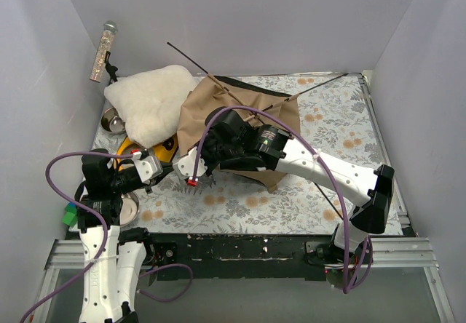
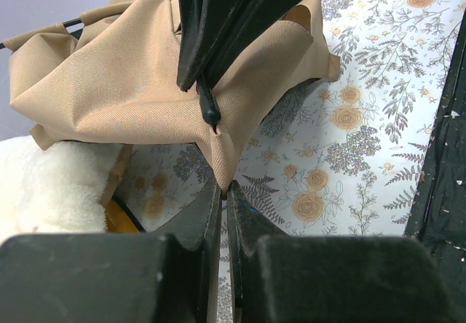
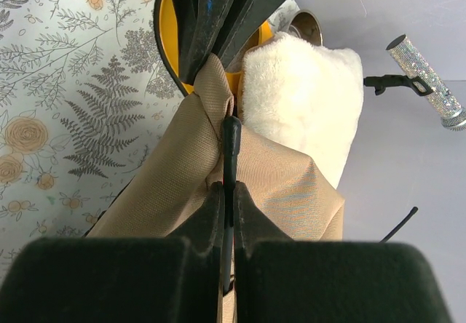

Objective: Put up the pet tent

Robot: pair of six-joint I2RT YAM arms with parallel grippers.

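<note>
The pet tent (image 1: 218, 112) lies collapsed, tan fabric in a heap at the table's middle, with thin black poles (image 1: 191, 59) sticking out at the back. My left gripper (image 2: 224, 186) is shut on a pointed corner of the tent fabric (image 2: 218, 159). My right gripper (image 3: 227, 189) is shut on a black pole end (image 3: 230, 145) that runs into that same corner. The two grippers meet tip to tip at the tent's front left, the left (image 1: 166, 169) beside the right (image 1: 182, 169). The doorway, label and pom-pom are hidden.
A fluffy cream cushion (image 1: 149, 105) lies at the back left, against the tent. A yellow bowl stand (image 1: 138, 148) and a metal bowl (image 1: 113, 121) sit beside it. A glittery stick (image 1: 102, 50) leans on the left wall. Floral table cover (image 1: 342, 126) shows at right.
</note>
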